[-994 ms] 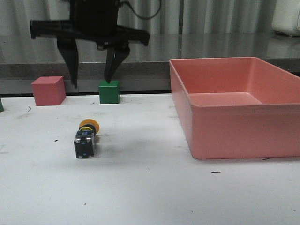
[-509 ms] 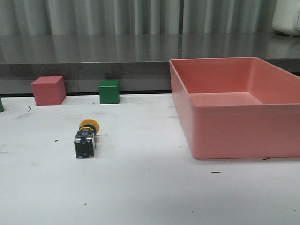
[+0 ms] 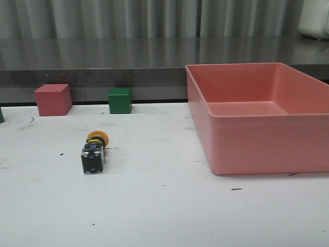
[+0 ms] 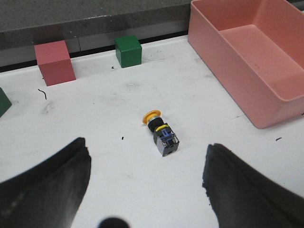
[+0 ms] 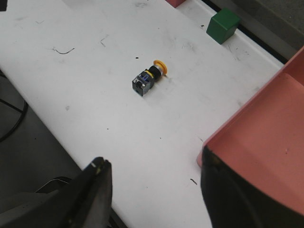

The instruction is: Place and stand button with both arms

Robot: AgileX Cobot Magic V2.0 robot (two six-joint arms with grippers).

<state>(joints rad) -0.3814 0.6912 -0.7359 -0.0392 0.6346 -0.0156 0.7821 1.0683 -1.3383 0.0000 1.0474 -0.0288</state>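
The left hand [image 4: 147, 185] hangs high above the surface with its two black fingers spread wide and nothing between them; the right hand [image 5: 154, 194] is likewise released and empty, hovering off the near right edge of the white surface [image 3: 169, 216]. Neither hand shows in the front view.

Going left to right across the scene: a sliver of a dark green block [image 4: 4, 102] sits at the far left edge, then a pink cube [image 3: 53, 99] and a green cube [image 3: 120, 100] stand along the far edge. Nearer than these and left of centre lies the button [image 3: 94, 152], on its side, its yellow mushroom cap [image 3: 97, 136] pointing away toward the cubes and its black-and-clear base toward the near edge. It touches nothing else. To the right, well apart from it, stands a large pink bin [image 3: 308, 92], empty as far as can be seen.

The button is not yet standing, so the righting is all to come. The risks as I judge them: the rounded cap gives poor purchase, so a pinch there could let it roll or squirt out sideways; a grip across the blocky base is safer. Tipped up onto the cap instead of the flat base, it would likely topple. With both hands converging on so small a part, the fingers could knock each other or shove it away.
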